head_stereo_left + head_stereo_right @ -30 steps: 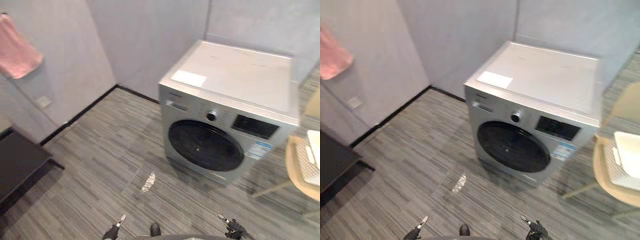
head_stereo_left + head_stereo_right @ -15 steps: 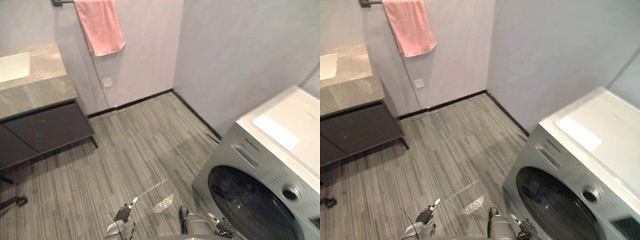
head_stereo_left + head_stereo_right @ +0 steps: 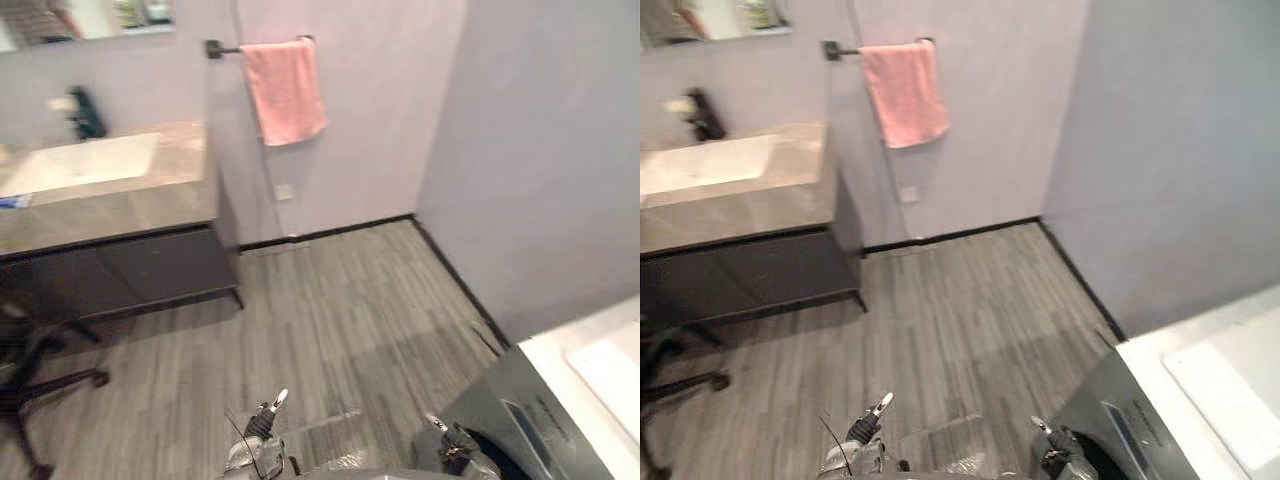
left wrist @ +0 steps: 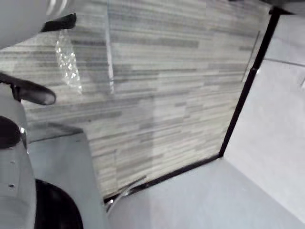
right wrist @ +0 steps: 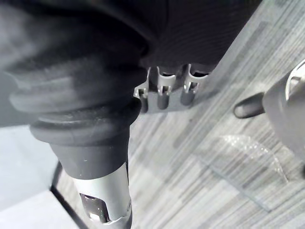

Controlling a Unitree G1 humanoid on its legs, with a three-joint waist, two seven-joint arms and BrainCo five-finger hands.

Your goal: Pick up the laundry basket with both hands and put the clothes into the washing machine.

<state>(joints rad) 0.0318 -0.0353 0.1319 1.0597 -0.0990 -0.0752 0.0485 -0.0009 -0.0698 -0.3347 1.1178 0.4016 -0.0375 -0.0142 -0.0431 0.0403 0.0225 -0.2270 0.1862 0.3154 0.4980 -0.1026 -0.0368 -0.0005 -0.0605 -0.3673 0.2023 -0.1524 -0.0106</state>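
Note:
The silver washing machine (image 3: pixel 545 415) with a white top (image 3: pixel 1225 375) stands at the lower right corner of the eye views, and part of its control panel shows. My left hand (image 3: pixel 262 436) hangs low at the bottom edge, left of centre, fingers relaxed and holding nothing. My right hand (image 3: pixel 455 446) hangs at the bottom edge right beside the machine's front. In the right wrist view its fingers (image 5: pixel 163 93) and thumb (image 5: pixel 106 205) hang loose over the floor, empty.
A dark vanity (image 3: pixel 130 270) with a stone top and white sink (image 3: pixel 85 162) stands at the left wall. A pink towel (image 3: pixel 285 90) hangs on a bar above. A black chair base (image 3: pixel 35 385) sits at the far left. Grey plank floor (image 3: pixel 350 320) runs between them.
The camera has swung left: the washing machine slid to the lower right corner, and the vanity, sink and towel came further into view. Both hands stay low and empty.

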